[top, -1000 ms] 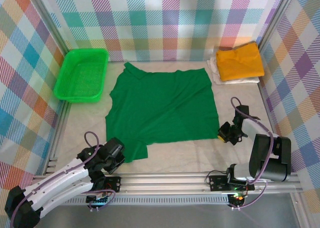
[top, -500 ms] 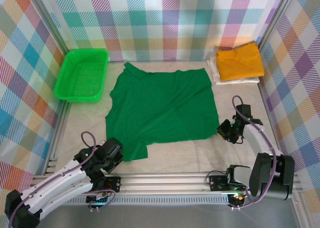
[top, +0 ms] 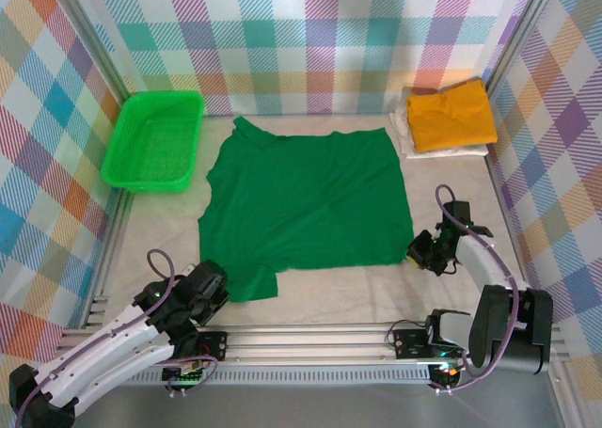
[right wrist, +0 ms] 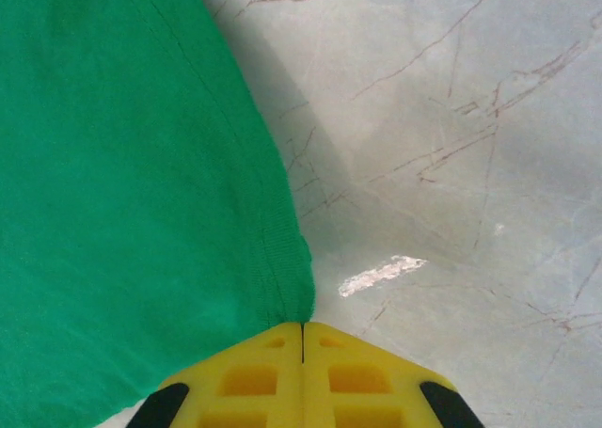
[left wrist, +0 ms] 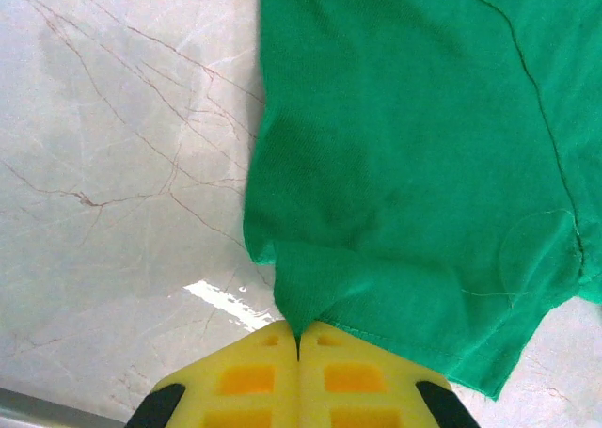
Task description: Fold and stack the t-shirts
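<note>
Green t-shirt (top: 306,198) lies flat — basket (top: 155,141) left, folded yellow t-shirt (top: 451,115) right.

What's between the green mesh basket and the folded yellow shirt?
The dark green t-shirt, spread flat, fills most of the stretch between the basket and the yellow shirt; the top external view shows it.
</note>
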Motion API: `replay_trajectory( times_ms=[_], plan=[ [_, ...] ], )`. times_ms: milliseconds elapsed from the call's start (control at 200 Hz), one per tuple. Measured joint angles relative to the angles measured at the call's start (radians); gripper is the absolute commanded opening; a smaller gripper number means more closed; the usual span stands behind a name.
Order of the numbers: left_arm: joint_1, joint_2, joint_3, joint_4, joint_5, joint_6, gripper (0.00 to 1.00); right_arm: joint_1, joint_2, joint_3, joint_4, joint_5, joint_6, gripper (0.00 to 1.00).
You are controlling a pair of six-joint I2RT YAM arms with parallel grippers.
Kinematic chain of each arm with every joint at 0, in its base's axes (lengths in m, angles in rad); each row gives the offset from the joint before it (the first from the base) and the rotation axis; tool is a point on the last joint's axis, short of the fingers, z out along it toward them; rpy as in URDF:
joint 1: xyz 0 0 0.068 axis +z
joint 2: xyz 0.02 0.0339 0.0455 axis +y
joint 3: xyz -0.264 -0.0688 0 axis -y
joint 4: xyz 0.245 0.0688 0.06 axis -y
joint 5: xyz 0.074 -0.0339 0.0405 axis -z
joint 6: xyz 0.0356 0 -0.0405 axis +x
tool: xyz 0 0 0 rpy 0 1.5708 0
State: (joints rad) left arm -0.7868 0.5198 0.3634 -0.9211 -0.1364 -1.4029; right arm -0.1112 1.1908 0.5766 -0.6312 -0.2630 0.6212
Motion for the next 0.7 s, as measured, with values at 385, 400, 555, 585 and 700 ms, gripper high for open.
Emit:
replay_trajectory(
  times_ms=[385,400,555,585,700],
  plan=[
    [0.000,-0.086,0.056,-0.062,-0.056,-0.003,0.00,-0.020,-0.243,-0.018,-0.121,0.035,0.032,0.00],
    [0.000,-0.089,0.060,-0.066,-0.058,-0.003,0.00,-0.021,-0.255,-0.020,-0.129,0.035,0.038,0.00],
    [0.000,-0.111,0.107,-0.117,-0.083,0.004,0.00,-0.021,-0.322,-0.021,-0.196,0.037,0.080,0.00],
    [0.000,-0.117,0.115,-0.126,-0.088,0.005,0.00,-0.021,-0.339,-0.021,-0.208,0.037,0.087,0.00],
    [-0.001,-0.133,0.129,-0.143,-0.105,0.017,0.00,-0.022,-0.393,-0.018,-0.238,0.038,0.105,0.00]
  ],
)
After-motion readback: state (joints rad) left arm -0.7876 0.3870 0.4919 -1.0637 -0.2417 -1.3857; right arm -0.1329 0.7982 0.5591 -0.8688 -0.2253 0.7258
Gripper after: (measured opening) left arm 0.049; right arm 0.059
